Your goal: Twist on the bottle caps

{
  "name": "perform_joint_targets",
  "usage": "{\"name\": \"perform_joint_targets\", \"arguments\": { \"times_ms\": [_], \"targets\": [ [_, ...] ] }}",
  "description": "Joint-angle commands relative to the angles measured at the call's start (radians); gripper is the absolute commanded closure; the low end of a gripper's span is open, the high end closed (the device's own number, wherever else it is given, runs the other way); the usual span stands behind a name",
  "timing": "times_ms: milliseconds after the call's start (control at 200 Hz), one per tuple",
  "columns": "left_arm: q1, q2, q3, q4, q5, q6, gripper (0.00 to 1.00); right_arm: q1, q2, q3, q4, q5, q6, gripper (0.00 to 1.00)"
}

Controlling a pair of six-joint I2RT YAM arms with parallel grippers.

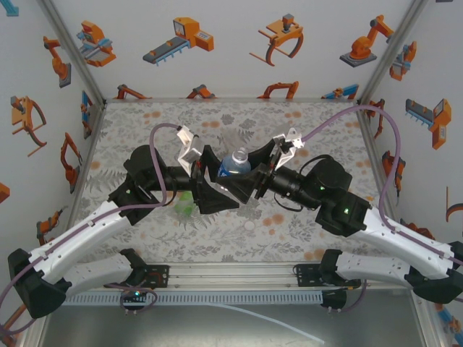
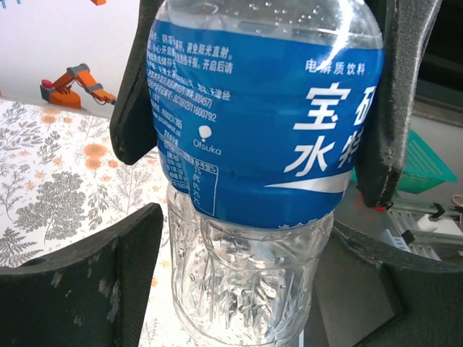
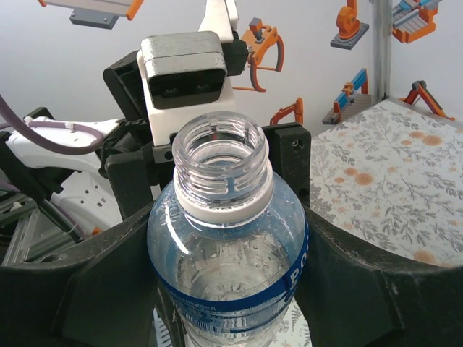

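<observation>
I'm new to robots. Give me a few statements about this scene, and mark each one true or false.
1. The bottle has a blue label. True.
2. Its cap is screwed on. False: the neck is open, with its threads bare.
3. The left fingers and the right fingers both grip the bottle. True.
4. The table is plain white. False: it has a floral print.

One blue-label bottle (image 1: 234, 163). Two arms: left arm (image 1: 87, 235), right arm (image 1: 383, 230). Two pincers: left pincer (image 1: 215, 179), right pincer (image 1: 249, 177).
</observation>
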Motion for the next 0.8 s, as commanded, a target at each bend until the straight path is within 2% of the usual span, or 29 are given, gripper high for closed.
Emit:
{"name": "perform_joint_targets", "arguments": {
  "times_ms": [0, 135, 290, 461, 646, 796],
  "targets": [
    [-0.007, -0.023, 0.036, 0.021, 0.002, -0.009, 0.28, 0.002, -0.019, 0.015, 0.063, -0.045, -0.007, 0.69],
    [-0.007, -0.023, 0.038, 0.006, 0.005, -0.011, 0.31, 0.001, -0.019, 0.012, 0.071, -0.062, -0.01, 0.7],
    [-0.007, -0.016, 0.045, 0.023, 0.011, -0.031, 0.26, 0.001, -0.019, 0.006, 0.073, -0.057, -0.015, 0.71],
    [-0.01, 0.004, 0.065, 0.027, 0.04, -0.046, 0.26, 0.001, -0.02, 0.004, 0.07, -0.04, -0.017, 0.72],
    [-0.017, 0.015, 0.069, 0.025, 0.047, -0.047, 0.31, 0.0, -0.023, 0.003, 0.067, -0.029, -0.016, 0.72],
    [-0.02, 0.027, 0.073, 0.023, 0.054, -0.046, 0.41, 0.0, -0.024, 0.004, 0.067, -0.024, -0.017, 0.72]
  ]
}}
